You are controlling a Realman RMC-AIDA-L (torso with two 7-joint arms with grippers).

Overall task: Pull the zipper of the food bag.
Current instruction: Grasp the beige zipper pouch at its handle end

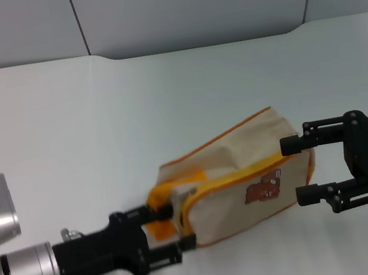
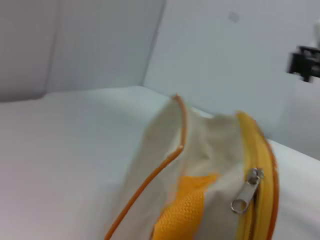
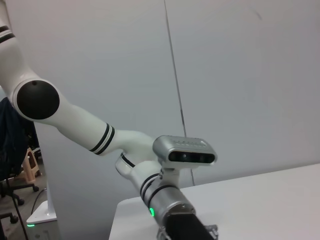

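Note:
The cream food bag [image 1: 245, 162] lies on its side mid-table, bear patch [image 1: 263, 188] facing me. Its orange-yellow zipper [image 1: 236, 175] runs along the front edge. In the left wrist view the bag [image 2: 205, 150] is close up, with the zipper band [image 2: 262, 165] and its silver pull tab [image 2: 246, 193] hanging near the bag's left end. My left gripper [image 1: 167, 228] clamps that left end by the orange strap handle [image 1: 157, 198]. My right gripper [image 1: 301, 168] is open, its fingers above and below the bag's right end. It shows far off in the left wrist view [image 2: 304, 62].
The white table [image 1: 62, 129] spreads all around the bag, with a grey wall [image 1: 190, 2] behind it. The right wrist view shows only my left arm [image 3: 100, 135], its wrist camera [image 3: 185, 155] and a strip of table [image 3: 260, 200].

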